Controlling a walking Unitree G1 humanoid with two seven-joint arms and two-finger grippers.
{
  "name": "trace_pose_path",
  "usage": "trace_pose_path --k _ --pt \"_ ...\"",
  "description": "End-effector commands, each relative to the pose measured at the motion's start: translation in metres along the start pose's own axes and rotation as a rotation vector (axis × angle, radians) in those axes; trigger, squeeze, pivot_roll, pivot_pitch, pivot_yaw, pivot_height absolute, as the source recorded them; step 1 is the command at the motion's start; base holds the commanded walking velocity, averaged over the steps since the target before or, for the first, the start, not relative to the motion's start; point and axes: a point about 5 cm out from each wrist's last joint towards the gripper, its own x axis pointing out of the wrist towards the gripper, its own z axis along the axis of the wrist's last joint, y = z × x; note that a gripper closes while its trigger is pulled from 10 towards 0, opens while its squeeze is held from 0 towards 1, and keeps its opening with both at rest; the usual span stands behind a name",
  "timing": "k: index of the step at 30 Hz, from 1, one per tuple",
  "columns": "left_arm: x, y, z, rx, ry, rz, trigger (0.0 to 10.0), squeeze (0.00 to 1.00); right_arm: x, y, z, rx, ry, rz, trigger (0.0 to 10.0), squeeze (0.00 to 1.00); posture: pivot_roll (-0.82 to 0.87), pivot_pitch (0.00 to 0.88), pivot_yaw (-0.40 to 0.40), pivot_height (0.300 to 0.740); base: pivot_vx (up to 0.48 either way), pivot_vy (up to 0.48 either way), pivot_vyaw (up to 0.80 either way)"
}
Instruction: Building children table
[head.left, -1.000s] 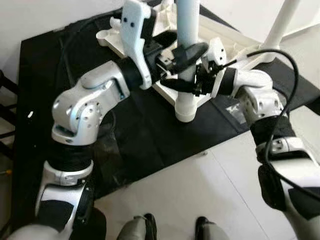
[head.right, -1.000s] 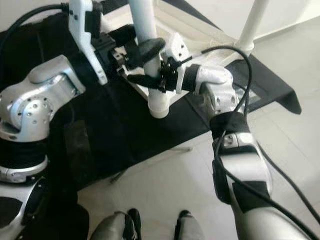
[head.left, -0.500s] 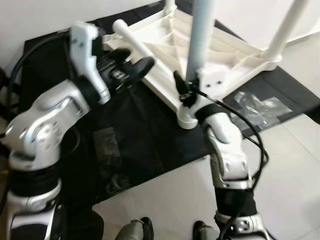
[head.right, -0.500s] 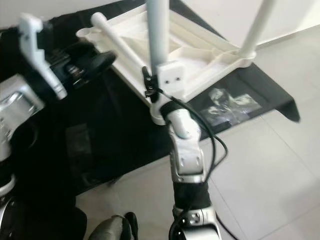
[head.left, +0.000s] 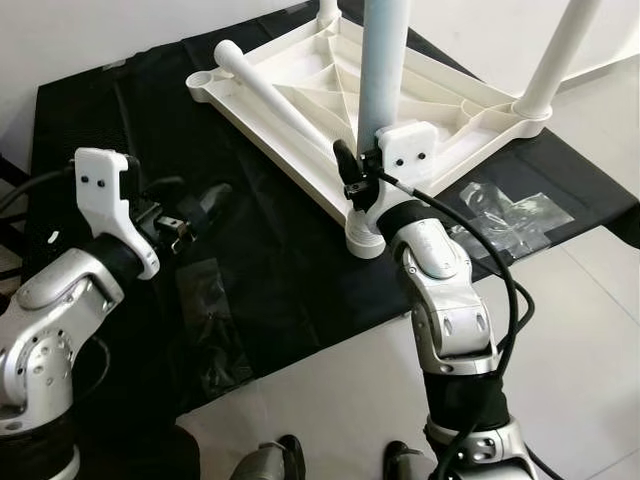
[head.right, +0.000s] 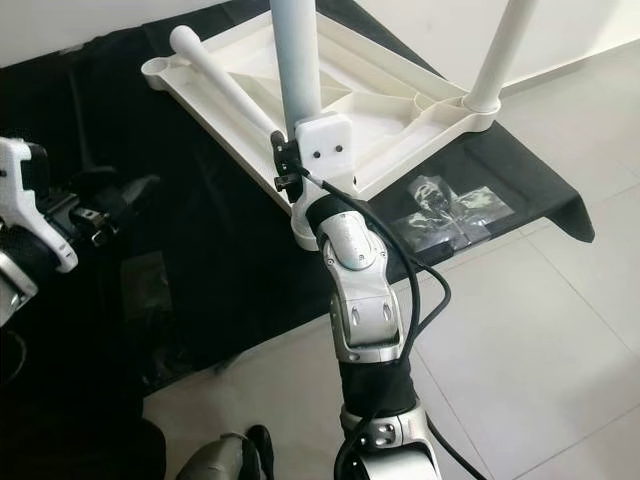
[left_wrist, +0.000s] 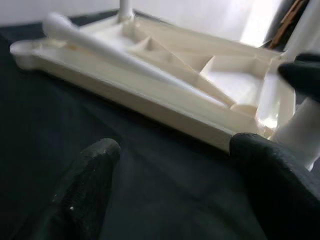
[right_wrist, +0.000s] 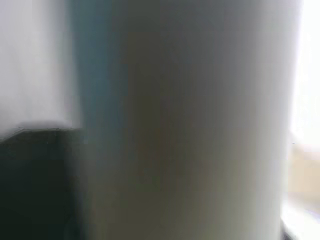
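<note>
The white children's table (head.left: 470, 105) lies upside down on a black mat (head.left: 280, 270). Upright legs stand in its corners, and a loose leg (head.left: 275, 95) lies across its underside. My right gripper (head.left: 357, 180) is at the base of the near corner leg (head.left: 385, 60), shut on it; the right wrist view shows that leg (right_wrist: 200, 120) pressed close. My left gripper (head.left: 195, 197) hovers over the mat to the left of the table, apart from it. It is open, its fingers (left_wrist: 95, 170) spread wide with nothing between them.
A clear plastic bag of hardware (head.left: 510, 205) lies on the mat right of the table. Another empty-looking bag (head.left: 205, 305) lies on the mat in front of my left arm. White tiled floor (head.left: 330, 390) meets the mat's near edge, and a wall stands behind.
My left gripper has pulled back from the table to the left and lower, away from the loose leg. The right gripper stays at the base of the near corner leg.
</note>
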Motion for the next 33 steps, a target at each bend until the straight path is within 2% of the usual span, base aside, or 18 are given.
trace_pose_path --k 1,3,6,9,10,11,12,13,15,16,17,20,21,23,27,31,32,33 --pt "-0.006 -0.003 -0.007 -0.008 0.02 0.016 10.0 0.0 0.0 -0.007 -0.006 0.059 0.027 -0.002 10.0 1.0 0.05 0.273 0.093 0.74 0.0 0.0 0.0" --pt "-0.006 -0.003 -0.007 -0.008 0.02 0.016 10.0 0.0 0.0 -0.007 -0.006 0.059 0.027 -0.002 10.0 1.0 0.05 0.273 0.093 0.74 0.0 0.0 0.0" --pt "-0.01 -0.006 -0.011 -0.012 0.031 0.025 10.0 0.0 0.007 -0.01 0.014 0.094 -0.053 0.116 10.0 1.0 0.05 0.273 0.091 0.74 0.0 0.0 0.0" --pt "-0.011 -0.007 -0.011 -0.012 0.033 0.027 10.0 0.0 0.008 -0.01 0.019 0.099 -0.073 0.156 10.0 1.0 0.05 0.273 0.091 0.74 0.0 0.0 0.0" --pt "-0.013 -0.008 -0.013 -0.012 0.039 0.03 10.0 0.0 0.011 -0.012 0.025 0.078 -0.094 0.232 10.0 0.19 0.05 0.272 0.087 0.74 0.0 0.0 0.0" --pt "-0.014 -0.009 -0.016 -0.013 0.045 0.035 10.0 0.0 0.013 -0.014 0.029 0.051 -0.087 0.352 10.0 0.0 0.04 0.272 0.082 0.74 0.0 0.0 0.0" --pt "-0.014 -0.009 -0.016 -0.013 0.045 0.035 10.0 0.0 0.013 -0.014 0.029 0.051 -0.087 0.352 10.0 0.0 0.04 0.272 0.082 0.74 0.0 0.0 0.0" --pt "-0.015 -0.012 -0.021 -0.006 0.058 0.036 10.0 0.0 0.017 -0.02 0.031 0.007 -0.071 0.428 10.0 0.0 0.04 0.274 0.078 0.74 0.0 0.0 0.0" --pt "-0.015 -0.012 -0.021 -0.006 0.058 0.036 10.0 0.0 0.017 -0.02 0.031 0.007 -0.071 0.428 10.0 0.0 0.04 0.274 0.078 0.74 0.0 0.0 0.0" --pt "-0.019 -0.018 -0.03 0.004 0.084 0.043 10.0 0.0 0.022 -0.033 0.035 -0.049 -0.033 0.547 10.0 0.0 0.04 0.276 0.072 0.74 0.0 0.0 0.0" --pt "-0.019 -0.018 -0.03 0.004 0.084 0.043 10.0 0.0 0.022 -0.033 0.035 -0.049 -0.033 0.547 10.0 0.0 0.04 0.276 0.072 0.74 0.0 0.0 0.0" --pt "-0.026 -0.023 -0.041 0.023 0.109 0.09 10.0 0.0 0.028 -0.047 0.036 -0.089 0.011 0.698 10.0 0.0 0.04 0.28 0.067 0.74 0.0 0.0 0.0" --pt "-0.026 -0.023 -0.041 0.023 0.109 0.09 10.0 0.0 0.028 -0.047 0.036 -0.089 0.011 0.698 10.0 0.0 0.04 0.28 0.067 0.74 0.0 0.0 0.0" --pt "-0.032 -0.026 -0.045 0.036 0.106 0.13 10.0 0.0 0.028 -0.053 0.032 -0.113 0.041 0.83 10.0 0.0 0.05 0.286 0.06 0.74 0.0 0.0 0.0" --pt "-0.039 -0.029 -0.047 0.047 0.097 0.15 10.0 0.0 0.026 -0.056 0.03 -0.116 0.062 0.95 10.0 0.0 0.05 0.29 0.056 0.74 0.0 0.0 0.0" --pt "-0.045 -0.034 -0.046 0.045 0.069 0.152 10.0 0.0 0.029 -0.057 0.029 -0.119 0.078 1.023 10.0 0.0 0.06 0.295 0.052 0.74 0.0 0.0 0.0" --pt "-0.047 -0.041 -0.045 0.064 0.054 0.111 10.0 0.0 0.032 -0.059 0.028 -0.111 0.084 1.027 6.3 0.0 0.06 0.296 0.052 0.74 0.0 0.0 0.0" --pt "-0.05 -0.049 -0.045 0.065 0.036 0.074 10.0 0.0 0.035 -0.061 0.027 -0.116 0.094 1.054 0.0 0.0 0.06 0.3 0.049 0.74 0.0 0.0 0.0"
